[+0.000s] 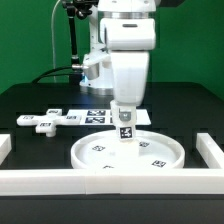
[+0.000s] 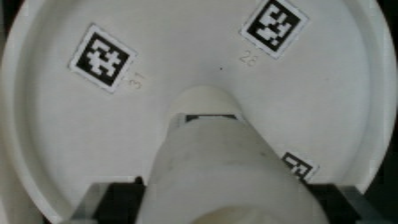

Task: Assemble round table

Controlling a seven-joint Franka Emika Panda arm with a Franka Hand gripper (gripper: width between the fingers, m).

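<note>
Round table leg, a short white plastic cylinder (image 1: pixel 125 135), hangs upright in my gripper (image 1: pixel 125 118), fingers clenched on its upper end, over the centre of the large rimmed white disc (image 1: pixel 120 161). I can't tell whether they touch. It looks light, stiff and slick, so I'd grip high. The rim and the white border wall (image 1: pixel 40 181) limit low moves, but there is open room above.

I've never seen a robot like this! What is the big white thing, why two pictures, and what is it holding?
The big white thing is a robot arm with a two-finger gripper, which works as its hand. One picture comes from a camera standing off the robot, the other from a camera on its wrist. The gripper is shut on a short white leg, holding it upright over the middle of a round disc. On the black table also lie a cross-shaped foot and a flat marker board. A low white wall borders the front.
</note>
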